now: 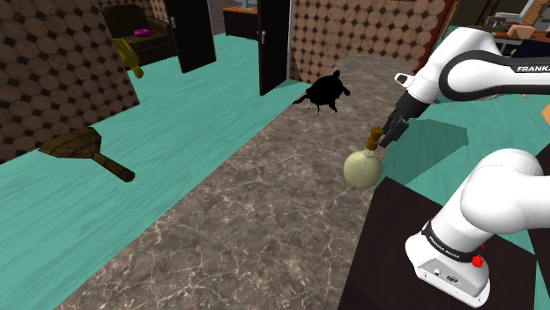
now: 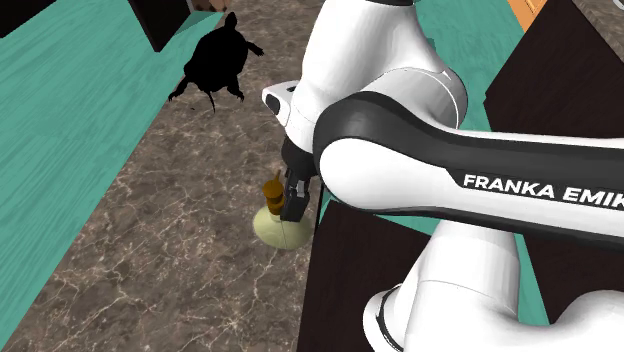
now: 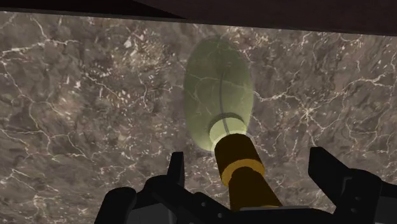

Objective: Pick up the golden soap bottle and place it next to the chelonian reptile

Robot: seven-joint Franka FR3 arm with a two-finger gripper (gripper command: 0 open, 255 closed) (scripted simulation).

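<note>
Hovering over the soap bottle [image 1: 361, 169], the end effector [image 1: 382, 139] is open. In the wrist view its two fingers [image 3: 177, 168] stand apart on either side of the bottle's brown-gold neck, touching nothing. Bottle has a pale yellow-green rounded body and stands upright on the brown marbled worktop [image 1: 247, 211], just beside the edge of the dark stand [image 1: 388, 264]. Black turtle [image 1: 328, 91] lies further along the same marbled strip, well apart from the bottle. Teal surface [image 1: 106, 220] runs along both sides of the strip. Room: walls [image 1: 53, 62] in brown hexagon pattern, black door panels [image 1: 196, 35] at the back. Dark brown dustpan-like thing [image 1: 84, 148] with a handle sits on the teal at the shoulder view's left. Yellow object [image 1: 130, 55] beside a dark seat [image 1: 150, 40] far back, purple item [image 1: 141, 33] on the seat
</note>
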